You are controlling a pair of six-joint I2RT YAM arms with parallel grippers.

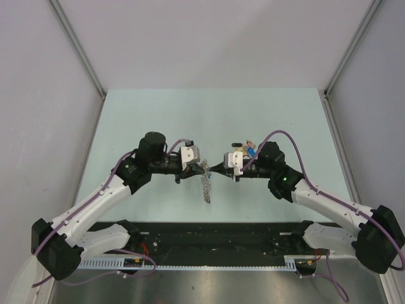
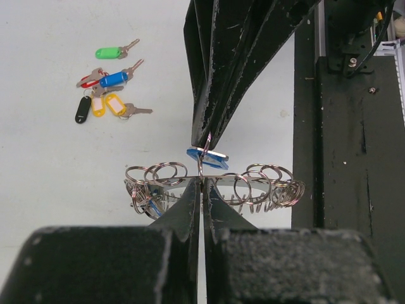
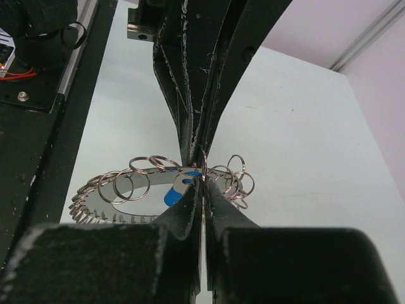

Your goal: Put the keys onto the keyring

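The keyring (image 1: 206, 186), a grey band rimmed with small wire loops, hangs between both arms above the table. My left gripper (image 2: 201, 183) and my right gripper (image 3: 202, 182) meet tip to tip, each shut on the same upright wire loop (image 2: 201, 161) of the keyring (image 2: 253, 188). A blue key (image 2: 209, 158) sits at that loop, and it also shows behind the ring's band (image 3: 171, 197). In the left wrist view the loose keys lie on the table at the upper left: green (image 2: 109, 52), blue (image 2: 114, 79), black (image 2: 83, 109) and yellow (image 2: 107, 104).
In the top view the loose keys (image 1: 247, 148) lie just behind the right wrist. A black rail (image 1: 215, 237) runs along the near table edge between the arm bases. White walls close in the pale table (image 1: 209, 114) on three sides.
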